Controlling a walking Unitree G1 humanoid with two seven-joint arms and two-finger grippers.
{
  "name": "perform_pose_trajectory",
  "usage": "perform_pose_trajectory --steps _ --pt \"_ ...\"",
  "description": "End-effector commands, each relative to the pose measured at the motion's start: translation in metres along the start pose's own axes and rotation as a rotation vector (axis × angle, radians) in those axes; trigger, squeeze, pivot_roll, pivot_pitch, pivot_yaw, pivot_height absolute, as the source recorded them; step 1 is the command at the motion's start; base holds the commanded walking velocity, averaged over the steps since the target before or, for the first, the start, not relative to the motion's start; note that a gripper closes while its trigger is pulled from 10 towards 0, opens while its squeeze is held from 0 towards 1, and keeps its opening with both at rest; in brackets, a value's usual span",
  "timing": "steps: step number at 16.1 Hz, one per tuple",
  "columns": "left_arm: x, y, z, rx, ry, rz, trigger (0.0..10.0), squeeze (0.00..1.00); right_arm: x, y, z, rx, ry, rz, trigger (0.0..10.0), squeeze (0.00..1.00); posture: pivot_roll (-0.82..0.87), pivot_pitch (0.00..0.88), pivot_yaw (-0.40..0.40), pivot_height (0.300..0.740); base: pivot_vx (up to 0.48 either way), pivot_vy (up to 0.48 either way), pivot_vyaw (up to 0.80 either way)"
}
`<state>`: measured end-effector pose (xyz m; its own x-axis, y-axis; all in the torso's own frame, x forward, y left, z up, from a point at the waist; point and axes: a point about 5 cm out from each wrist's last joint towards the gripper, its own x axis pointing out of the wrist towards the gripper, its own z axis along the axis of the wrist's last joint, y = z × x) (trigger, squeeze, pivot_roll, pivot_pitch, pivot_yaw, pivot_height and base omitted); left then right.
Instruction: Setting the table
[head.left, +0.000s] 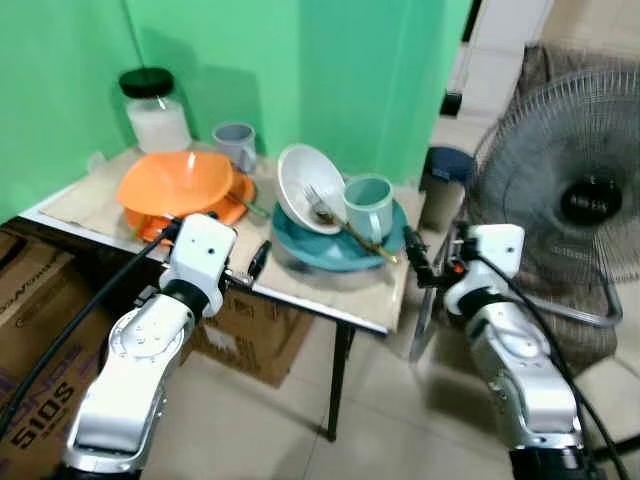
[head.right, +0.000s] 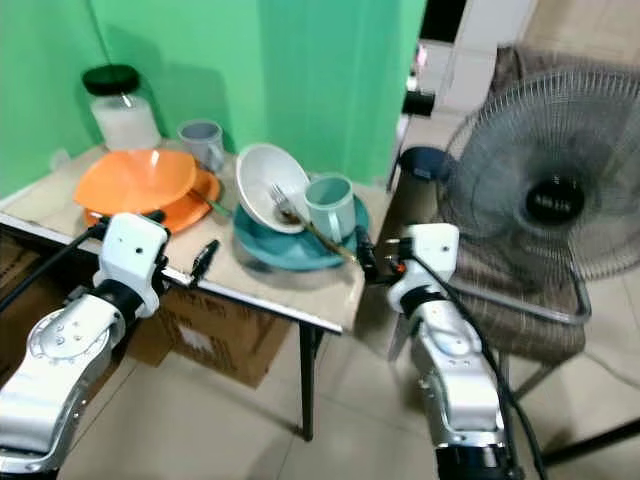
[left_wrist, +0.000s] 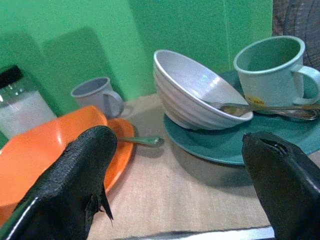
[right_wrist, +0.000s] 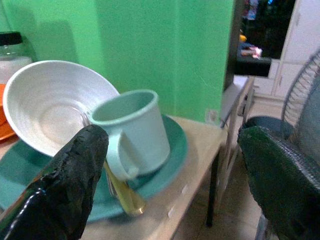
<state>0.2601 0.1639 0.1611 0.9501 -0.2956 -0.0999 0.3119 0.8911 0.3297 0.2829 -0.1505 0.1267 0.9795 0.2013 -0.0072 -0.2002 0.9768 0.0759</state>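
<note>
the teal plate sits at the table's right front corner, with white bowl tilted on it, probably stacked for carrying. left gripper and right gripper both spread, holding nothing.

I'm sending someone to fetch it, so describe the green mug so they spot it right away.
On the small table against the green wall, find the teal plate at the end nearest the fan. The pale green mug stands upright there beside a tilted white bowl; the other mug is grey.

Bright even indoor light, soft shadows on green wall, slight blur, wrist views sharper
</note>
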Motion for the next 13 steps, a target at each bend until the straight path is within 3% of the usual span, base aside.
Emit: perform_pose_trajectory --steps 1,2,3,6,10,13 --pt "-0.003 0.001 -0.001 0.014 0.001 -0.012 10.0 0.00 0.004 0.010 0.000 0.017 0.012 0.051 10.0 0.00 0.05 0.000 -0.048 0.740 0.285 0.000 0.00" --pt "-0.004 0.000 -0.001 0.015 0.000 -0.032 10.0 0.00 0.005 0.010 -0.001 0.036 0.017 0.070 10.0 0.73 0.05 0.000 -0.050 0.740 0.000 0.000 0.00" --pt "-0.005 -0.003 -0.001 0.006 -0.004 -0.071 10.0 0.00 0.007 0.012 0.001 0.061 0.018 0.103 10.0 1.00 0.05 0.000 -0.052 0.740 0.000 0.000 0.00" --pt "-0.009 -0.010 -0.003 0.001 0.003 -0.184 10.0 0.00 0.016 0.019 -0.005 0.012 0.112 0.154 10.0 1.00 0.04 0.000 -0.056 0.740 0.000 0.000 0.00" --pt "-0.016 -0.017 -0.002 -0.034 0.014 -0.372 10.0 0.00 0.042 0.031 -0.006 -0.027 0.176 0.198 10.0 1.00 0.03 0.009 -0.057 0.740 0.000 0.000 0.00" --pt "-0.020 -0.017 -0.004 -0.034 0.032 -0.414 10.0 0.00 0.054 0.036 -0.006 -0.050 0.199 0.194 10.0 1.00 0.03 0.011 -0.062 0.740 0.000 0.000 0.00"
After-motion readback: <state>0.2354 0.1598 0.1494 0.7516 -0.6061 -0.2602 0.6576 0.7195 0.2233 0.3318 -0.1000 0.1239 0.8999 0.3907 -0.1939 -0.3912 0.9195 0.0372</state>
